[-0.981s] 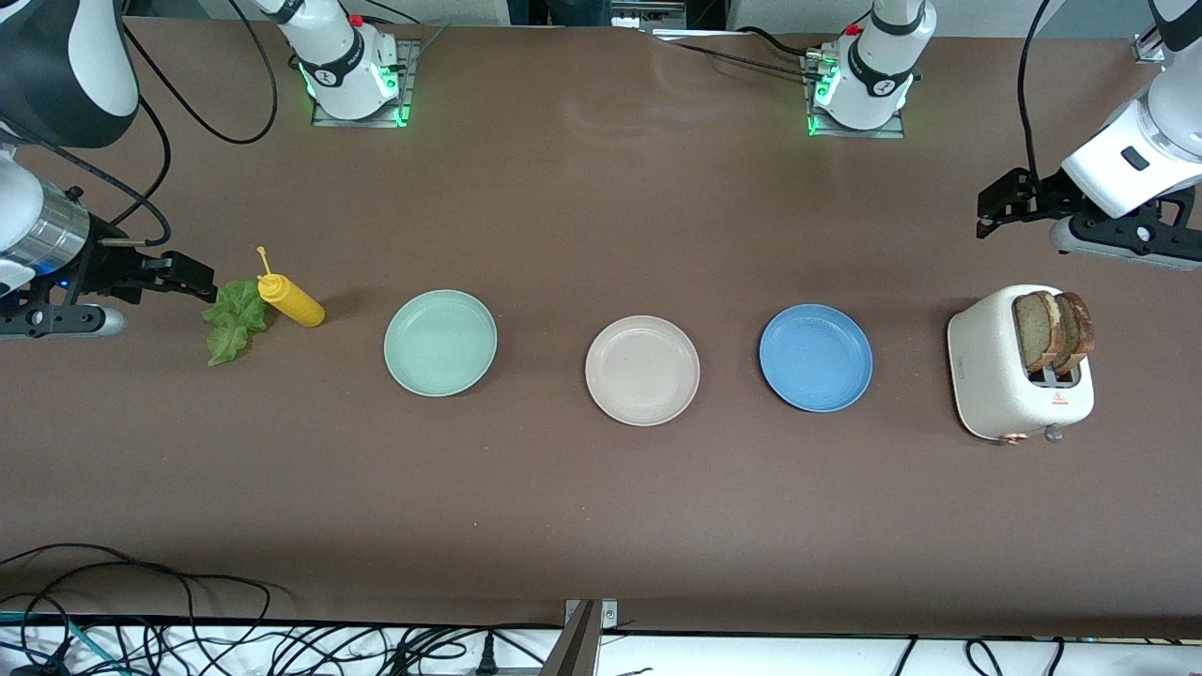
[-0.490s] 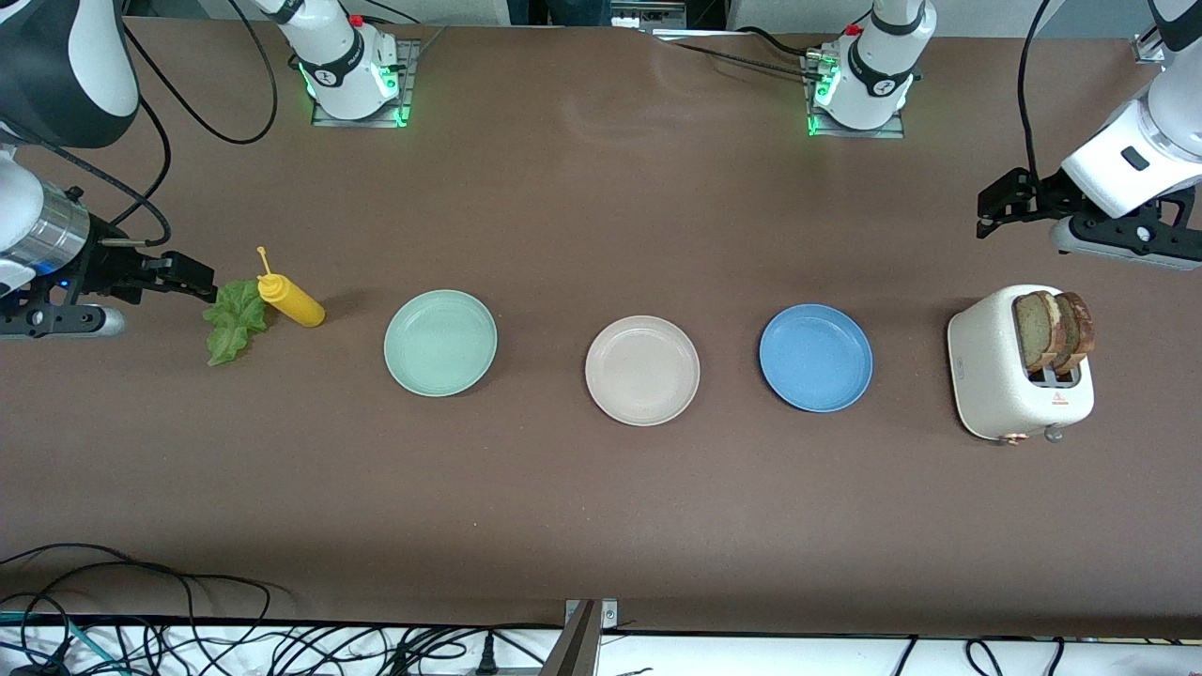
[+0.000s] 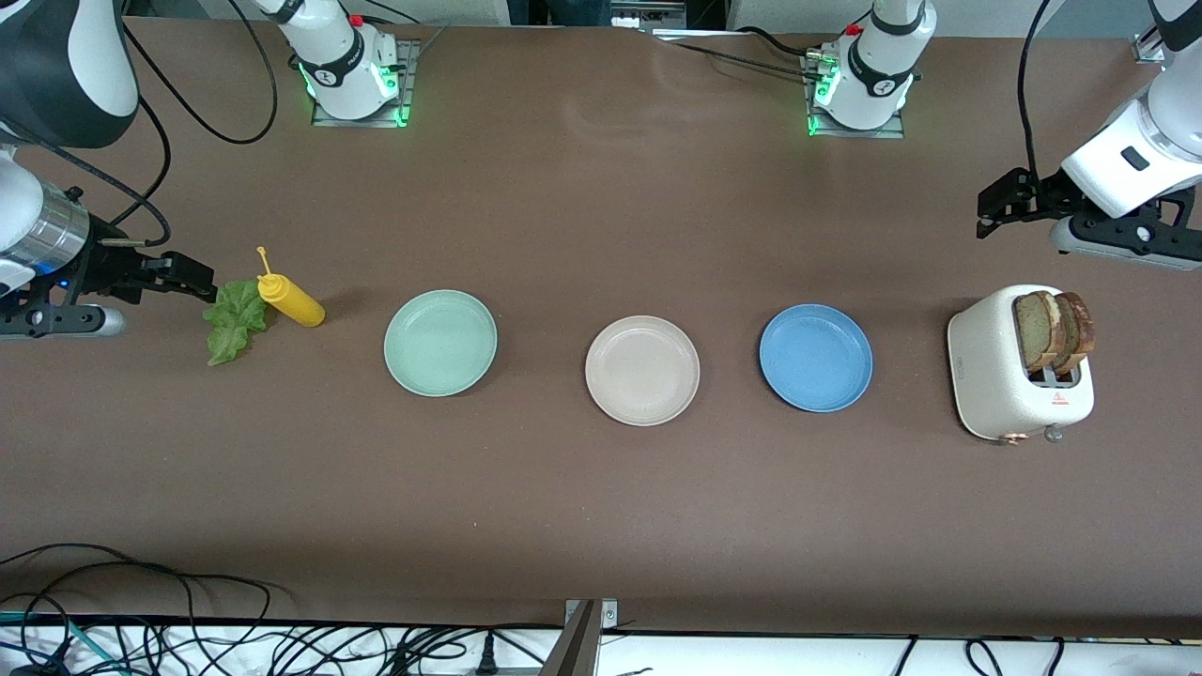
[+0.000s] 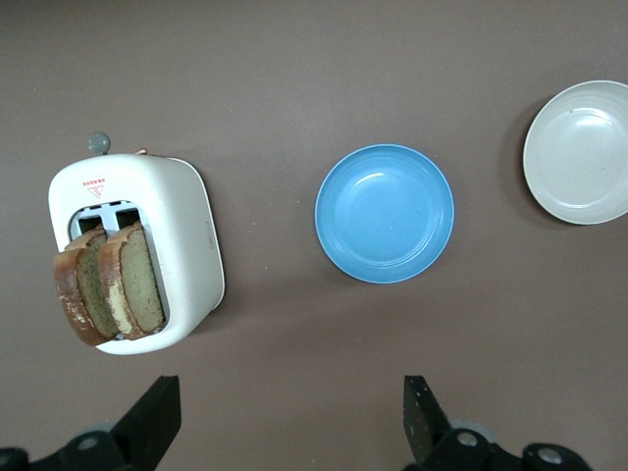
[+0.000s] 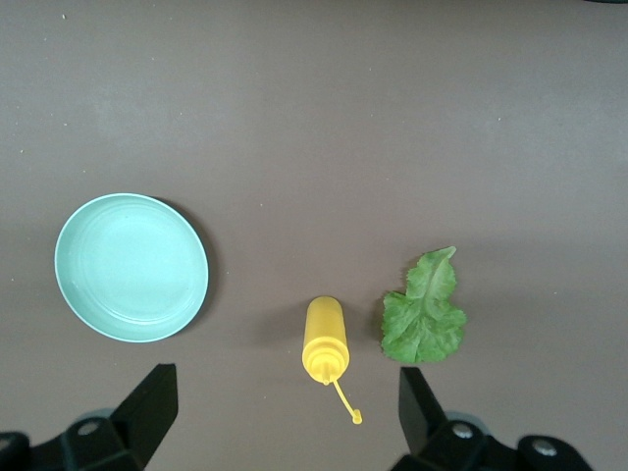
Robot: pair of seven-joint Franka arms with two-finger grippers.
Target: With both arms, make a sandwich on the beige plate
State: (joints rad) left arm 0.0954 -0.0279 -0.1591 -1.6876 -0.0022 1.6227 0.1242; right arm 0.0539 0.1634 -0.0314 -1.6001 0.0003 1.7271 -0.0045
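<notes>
Both grippers, left [image 3: 983, 208] and right [image 3: 192, 276], stand open, empty; bread [image 3: 1052, 330] may snag in toaster [image 3: 995, 376] slots.

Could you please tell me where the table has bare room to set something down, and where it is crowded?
The wide strip nearer the front camera than the three plates is bare, and the beige plate itself is empty. It is crowded at the right arm's end, where the lettuce lies close beside the yellow bottle, and around the toaster holding bread.

Mint-green plate [image 3: 439, 342], blue plate [image 3: 815, 357], toaster [image 3: 995, 380] (white), yellow bottle [image 3: 293, 300], seemingly mustard.
</notes>
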